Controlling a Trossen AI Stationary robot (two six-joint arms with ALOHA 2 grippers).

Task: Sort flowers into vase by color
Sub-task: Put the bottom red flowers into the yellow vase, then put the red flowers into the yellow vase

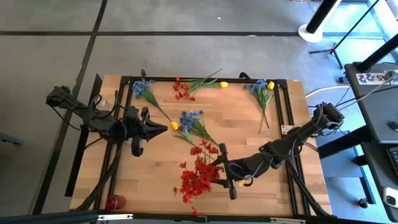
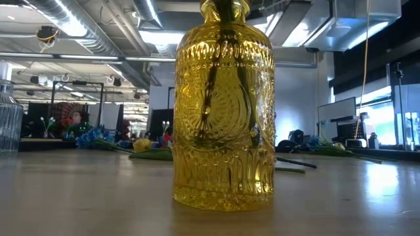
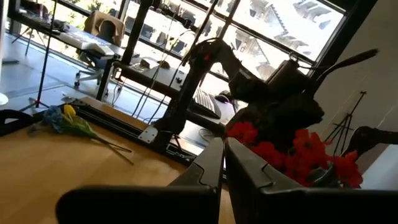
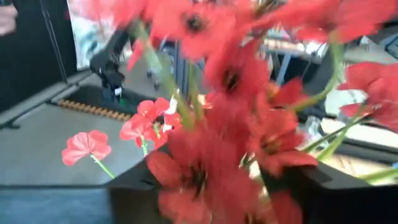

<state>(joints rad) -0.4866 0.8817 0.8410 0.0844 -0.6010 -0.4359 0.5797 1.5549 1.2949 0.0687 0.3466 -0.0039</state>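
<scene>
Near the table's front edge, the right gripper [image 1: 219,175] has its jaws half open at the red-bloomed artificial sprigs [image 1: 198,176]; best lift them steadily, stems downward. Left gripper [image 1: 163,128] waits mid-table, jaws pressed together.

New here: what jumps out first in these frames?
The big bunch of red flowers near the table's front edge, with the right gripper half open at it. In the low view, a yellow glass vase fills the frame. The left gripper waits shut at mid-table, beside a blue sprig.
</scene>
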